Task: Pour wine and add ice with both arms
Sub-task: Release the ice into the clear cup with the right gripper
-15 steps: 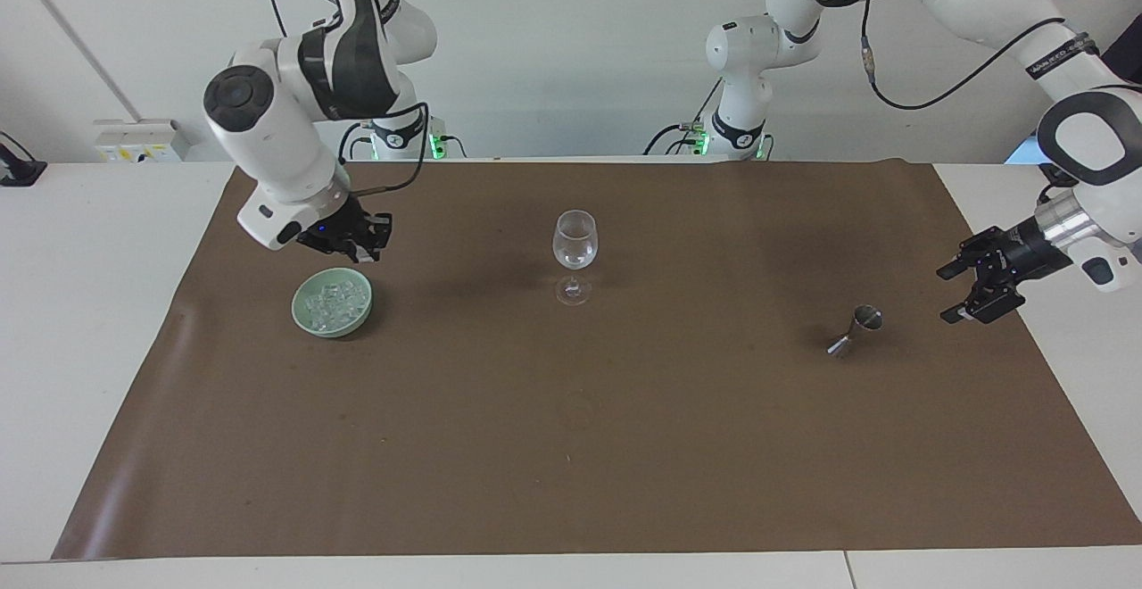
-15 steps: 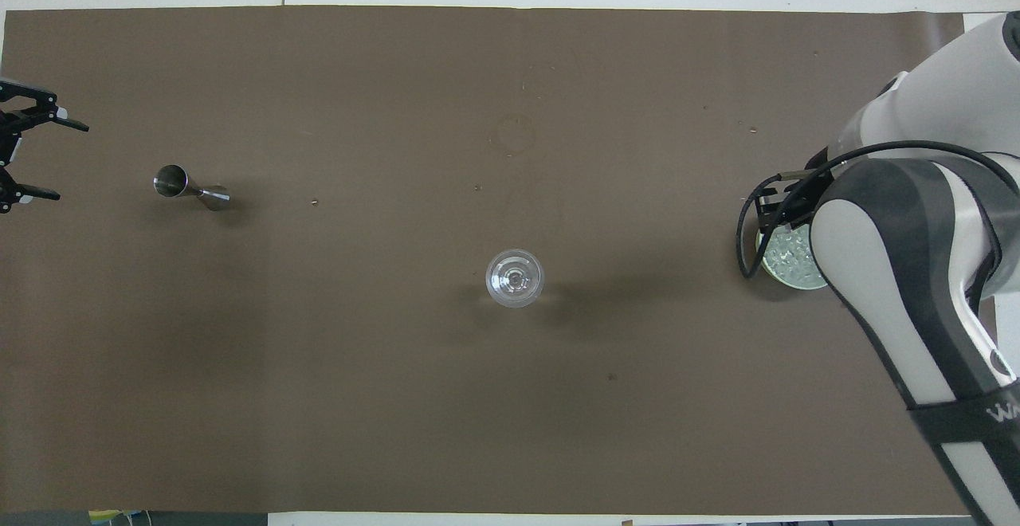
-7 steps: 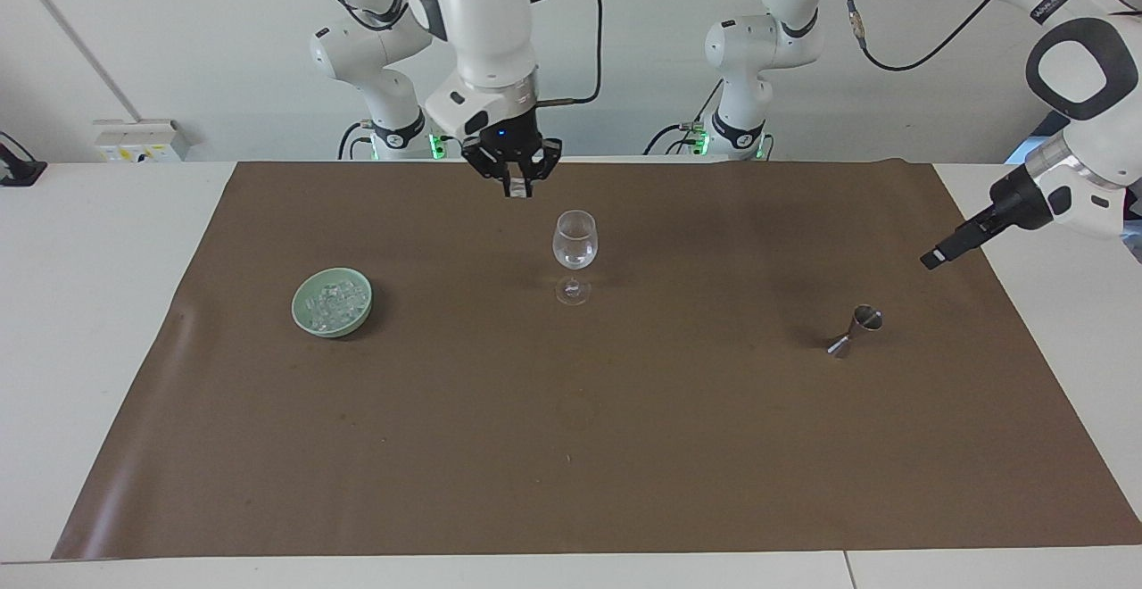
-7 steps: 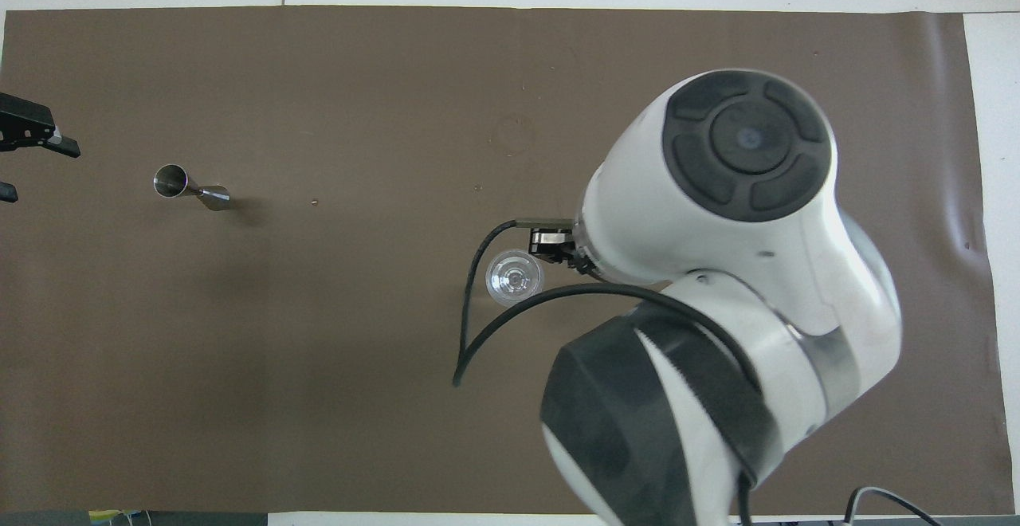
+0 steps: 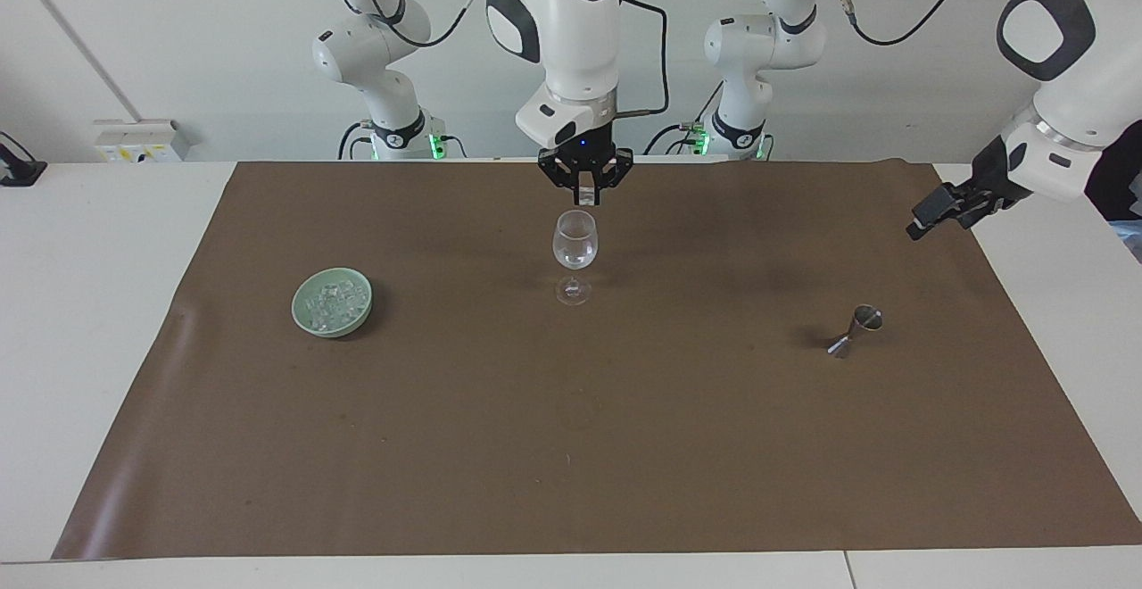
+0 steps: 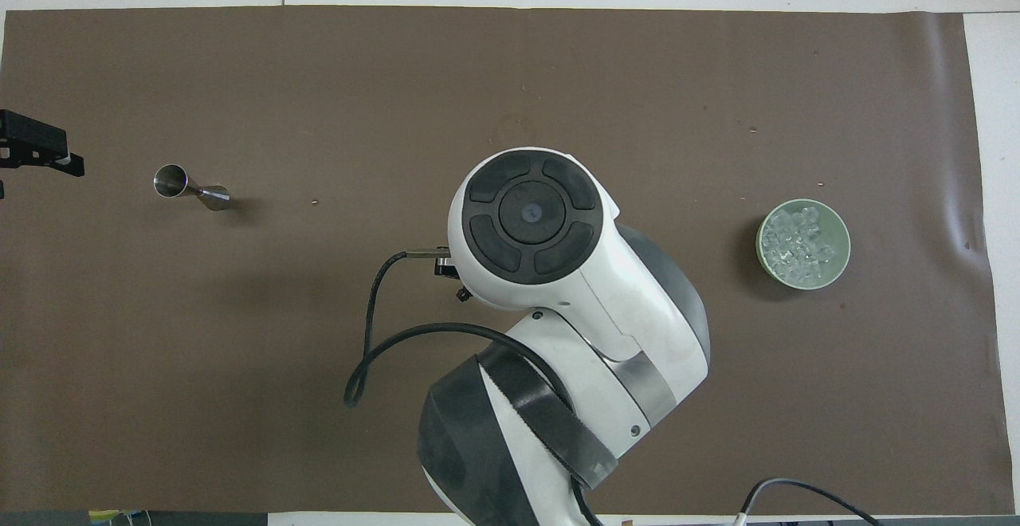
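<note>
A small clear ice cube (image 5: 584, 192) sits pinched between the fingertips of the right hand (image 5: 585, 194), which hangs straight above the wine glass (image 5: 575, 243), the rim just below it. To do this step well, I judge the hand should centre over the bowl and come close to the rim before parting, so the cube drops in without tipping the glass. The green bowl (image 5: 332, 302) of ice lies well off toward that arm's end. The left hand (image 5: 937, 211) waits with fingers wide, up above the counter's brown mat (image 5: 571, 446), the steel jigger (image 5: 858, 326) below and beside it

Right gripper (image 5: 584, 194) over wine glass (image 5: 575, 254), pinching ice cube (image 5: 584, 188); ice (image 5: 334, 301) in green bowl (image 5: 306, 319).
</note>
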You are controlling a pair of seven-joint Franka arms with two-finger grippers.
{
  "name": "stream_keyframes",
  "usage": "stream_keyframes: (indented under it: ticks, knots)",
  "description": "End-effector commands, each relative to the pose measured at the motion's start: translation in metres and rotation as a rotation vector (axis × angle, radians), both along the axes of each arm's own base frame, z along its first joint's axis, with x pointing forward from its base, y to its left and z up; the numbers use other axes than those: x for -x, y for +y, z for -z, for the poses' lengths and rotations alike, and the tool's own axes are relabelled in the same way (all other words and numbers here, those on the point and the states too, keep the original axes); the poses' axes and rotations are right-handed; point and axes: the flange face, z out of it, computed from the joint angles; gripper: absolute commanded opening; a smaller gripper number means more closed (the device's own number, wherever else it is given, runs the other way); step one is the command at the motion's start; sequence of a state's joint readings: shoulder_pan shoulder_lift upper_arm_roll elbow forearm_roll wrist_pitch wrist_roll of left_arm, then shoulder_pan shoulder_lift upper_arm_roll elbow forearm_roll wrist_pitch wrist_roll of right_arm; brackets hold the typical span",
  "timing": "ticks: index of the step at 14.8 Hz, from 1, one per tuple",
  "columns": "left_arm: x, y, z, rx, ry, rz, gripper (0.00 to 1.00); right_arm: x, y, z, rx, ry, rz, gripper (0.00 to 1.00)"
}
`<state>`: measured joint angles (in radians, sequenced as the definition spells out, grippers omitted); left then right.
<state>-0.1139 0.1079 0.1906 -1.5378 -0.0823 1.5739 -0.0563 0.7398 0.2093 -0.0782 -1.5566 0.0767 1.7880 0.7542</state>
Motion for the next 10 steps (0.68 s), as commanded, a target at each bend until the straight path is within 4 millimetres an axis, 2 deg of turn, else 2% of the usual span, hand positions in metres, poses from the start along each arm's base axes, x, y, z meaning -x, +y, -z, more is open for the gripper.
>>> stream_keyframes:
  ticks: [1,3,5,8,10]
  knots:
    - [0.026,-0.015,0.0,-0.027,-0.031,0.063,1.0,0.004,-0.012,0.015,-0.032,-0.027,0.01,0.0]
    - [0.03,-0.024,0.0,-0.025,-0.04,0.081,1.0,0.011,-0.017,0.031,-0.04,-0.036,0.01,0.0]
    - [0.037,-0.036,0.005,-0.025,-0.039,0.1,1.0,0.012,-0.019,0.034,-0.032,-0.029,0.01,0.0]
    - [0.051,-0.031,0.005,-0.026,-0.05,0.101,1.0,0.014,-0.021,0.035,-0.029,-0.026,0.0,0.0]
    - [0.052,-0.032,0.005,-0.025,-0.047,0.12,1.0,0.013,-0.022,0.034,-0.028,-0.025,0.001,0.13]
